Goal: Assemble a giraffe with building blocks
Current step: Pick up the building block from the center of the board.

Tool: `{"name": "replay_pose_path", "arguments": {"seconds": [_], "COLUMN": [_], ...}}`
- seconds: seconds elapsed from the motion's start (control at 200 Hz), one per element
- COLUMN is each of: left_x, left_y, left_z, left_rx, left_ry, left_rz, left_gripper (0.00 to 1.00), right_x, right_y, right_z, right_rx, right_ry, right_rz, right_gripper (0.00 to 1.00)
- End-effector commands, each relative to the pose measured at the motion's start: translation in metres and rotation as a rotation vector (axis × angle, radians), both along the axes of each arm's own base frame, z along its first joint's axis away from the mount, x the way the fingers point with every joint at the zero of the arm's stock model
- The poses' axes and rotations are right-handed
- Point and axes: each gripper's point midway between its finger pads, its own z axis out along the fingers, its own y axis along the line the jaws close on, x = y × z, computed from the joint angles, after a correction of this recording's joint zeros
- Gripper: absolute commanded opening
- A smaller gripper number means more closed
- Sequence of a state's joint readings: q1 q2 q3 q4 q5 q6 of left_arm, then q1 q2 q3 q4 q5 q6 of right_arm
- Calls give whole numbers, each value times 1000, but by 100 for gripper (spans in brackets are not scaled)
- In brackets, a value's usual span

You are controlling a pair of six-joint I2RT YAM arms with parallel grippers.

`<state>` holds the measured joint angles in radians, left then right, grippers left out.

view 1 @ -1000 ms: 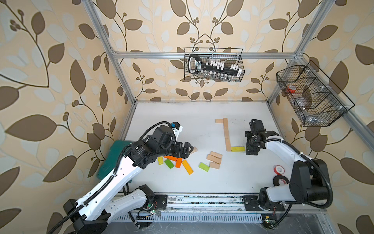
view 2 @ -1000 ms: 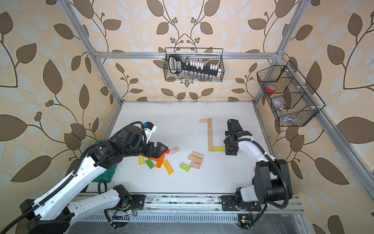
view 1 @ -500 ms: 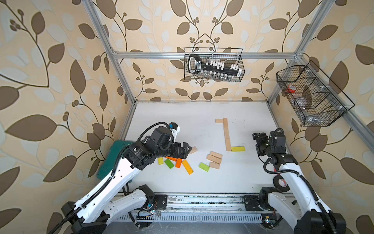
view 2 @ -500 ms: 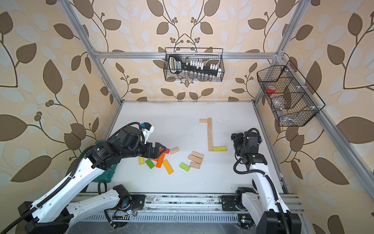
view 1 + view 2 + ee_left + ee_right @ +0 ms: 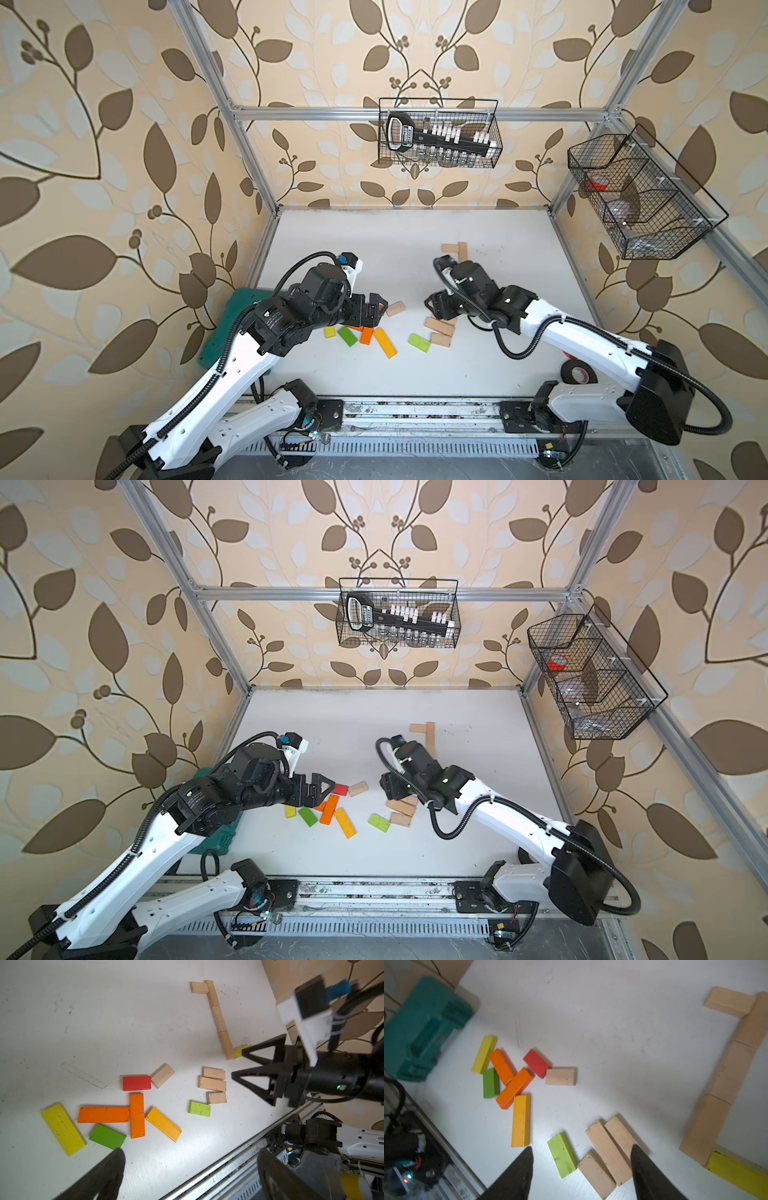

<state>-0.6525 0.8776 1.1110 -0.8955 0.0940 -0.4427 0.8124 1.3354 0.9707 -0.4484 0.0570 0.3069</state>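
right gripper [image 5: 581, 1147] hangs open over the table [image 5: 374, 249], jaws partway apart and gripping nothing; in its wrist view the fingers [image 5: 517, 1172] frame a light green block [image 5: 562, 1155] and three pale blocks [image 5: 608, 1151] lying flat side by side below it. left gripper [image 5: 190, 1151] stands wide open, also empty, high over the coloured heap, its tip just beside the red block [image 5: 340, 789] in a top view. that heap lies flat on the table's near left part: the red block touches a lone pale block [image 5: 560, 1076] at a corner, two orange blocks [image 5: 104, 1114] meet at a right angle, and a dark green block [image 5: 107, 1136], a loose yellow block [image 5: 62, 1129] and an amber block [image 5: 163, 1124] lie around them. farther back and toward the right arm's side lies the built part: a pale row [image 5: 218, 1020] of blocks laid end to end, a short pale block [image 5: 199, 987] butted against one side of its far end, and a yellow block [image 5: 735, 1172] butted against the opposite side of its near end. a green case [image 5: 421, 1028] sits at the table's left edge, partly under the left arm.
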Motion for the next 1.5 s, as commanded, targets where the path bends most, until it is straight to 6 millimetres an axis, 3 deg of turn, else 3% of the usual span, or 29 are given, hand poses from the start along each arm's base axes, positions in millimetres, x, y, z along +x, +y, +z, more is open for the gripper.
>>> {"name": "replay_pose_path", "arguments": {"seconds": [0.0,0.17,0.33,0.565,0.755,0.915,1.105,1.495], "left_x": [-2,-4,-6,-9,-18,-23,-23,-21], "left_y": [11,20,30,59,88,103,100,98], "left_z": [5,14,26,53,79,84,76,73], "left_rx": [1,-17,-40,-85,-150,-147,-141,-129], "left_ry": [-16,-47,-89,-204,-320,-359,-335,-329], "left_rz": [40,83,127,253,360,410,402,391], "left_gripper": [99,99,99,99,99,99,99,99], "right_x": [-18,-46,-42,-33,-39,-43,-43,-48], "right_y": [10,58,91,122,132,131,131,136], "right_z": [-24,-59,-73,-84,-99,-109,-121,-137], "right_rx": [-242,-321,-336,-358,-391,-411,-444,-480], "right_ry": [-60,12,49,98,137,167,198,265], "right_rz": [272,440,421,338,294,252,212,162], "right_gripper": [68,67,67,70,70,70,66,45]}}
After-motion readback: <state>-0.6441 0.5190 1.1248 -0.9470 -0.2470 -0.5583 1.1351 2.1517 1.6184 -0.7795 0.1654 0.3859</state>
